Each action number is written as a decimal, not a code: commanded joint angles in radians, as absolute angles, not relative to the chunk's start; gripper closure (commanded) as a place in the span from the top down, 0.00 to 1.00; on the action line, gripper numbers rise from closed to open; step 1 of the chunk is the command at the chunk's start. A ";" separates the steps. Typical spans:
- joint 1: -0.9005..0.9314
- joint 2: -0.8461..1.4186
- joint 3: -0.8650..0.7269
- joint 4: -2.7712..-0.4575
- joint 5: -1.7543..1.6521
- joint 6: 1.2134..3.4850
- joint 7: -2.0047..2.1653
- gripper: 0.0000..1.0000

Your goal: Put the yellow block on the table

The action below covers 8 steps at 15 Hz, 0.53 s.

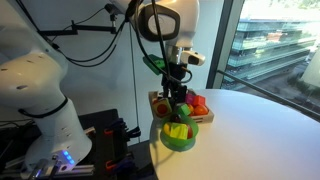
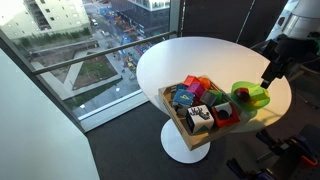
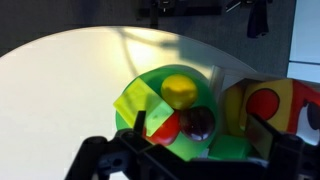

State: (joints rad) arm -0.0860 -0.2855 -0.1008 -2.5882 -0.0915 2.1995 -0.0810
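Observation:
The yellow block (image 3: pixel 140 103), an angular yellow piece, lies in the green bowl (image 3: pixel 225 148) with a round yellow piece (image 3: pixel 180 90), a red piece (image 3: pixel 165 127) and a dark purple ball (image 3: pixel 199 121). The bowl stands on the white table (image 3: pixel 70 90) and shows in both exterior views (image 1: pixel 181 138) (image 2: pixel 251 96). In an exterior view, yellow shows inside the bowl (image 1: pixel 177 129). My gripper (image 3: pixel 198 128) hangs open and empty well above the bowl. It also shows in both exterior views (image 1: pixel 178 88) (image 2: pixel 272 72).
A wooden tray of coloured toys (image 2: pixel 178 113) stands next to the bowl and shows in an exterior view (image 1: pixel 160 98). A toy with a red circle (image 3: pixel 265 105) is beside the bowl. The table's rounded edge (image 2: pixel 150 95) faces a window.

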 commanded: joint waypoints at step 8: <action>-0.104 -0.217 -0.159 -2.605 -0.113 2.362 -0.287 1.00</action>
